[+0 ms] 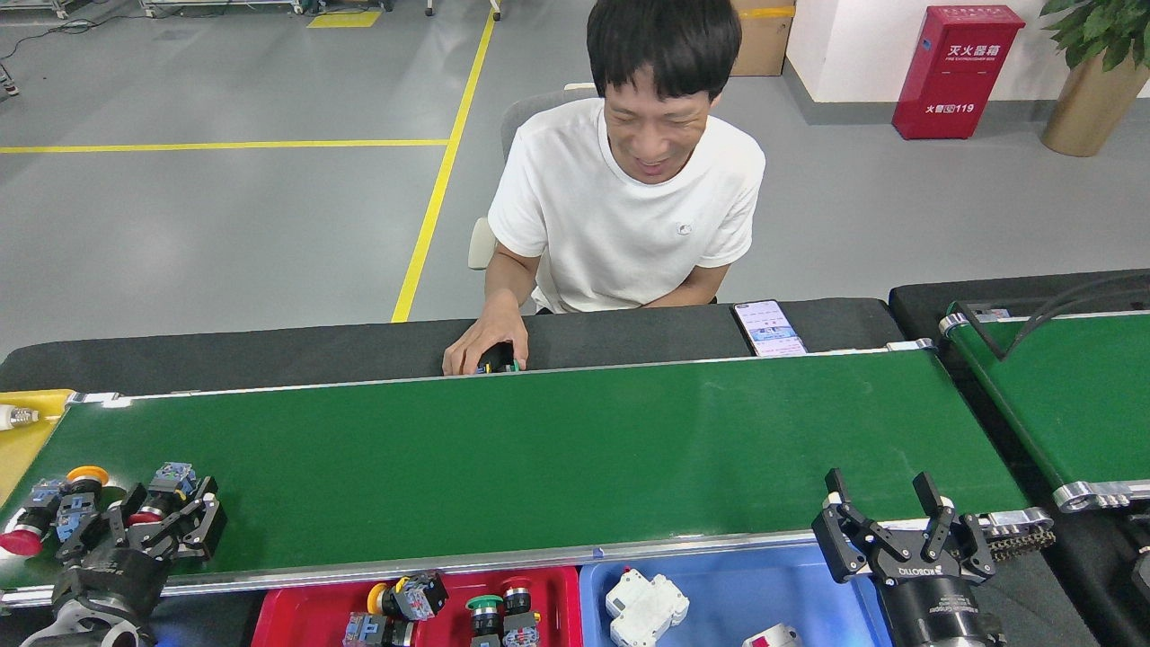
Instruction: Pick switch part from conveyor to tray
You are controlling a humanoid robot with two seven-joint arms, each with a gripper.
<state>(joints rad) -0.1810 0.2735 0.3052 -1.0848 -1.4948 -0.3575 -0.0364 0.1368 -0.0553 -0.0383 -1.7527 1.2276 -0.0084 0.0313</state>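
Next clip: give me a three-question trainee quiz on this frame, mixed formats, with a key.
1. True or false: the right end effector holds a switch part.
2. Which end effector is at the switch parts on the conveyor: A left, B right?
3. Fill in: the tray holding switch parts is ___; the one beside it is blue.

Key: 1 false, it is open and empty. 2 A, the left end effector. 3 red.

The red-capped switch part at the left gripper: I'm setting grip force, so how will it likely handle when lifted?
The red-capped switch part looks like rigid moulded plastic, so probably stiff and light. Its round cap and barrel may roll on the glossy conveyor if nudged. The blocky contact end makes it uneven, so it might tilt in the left gripper.
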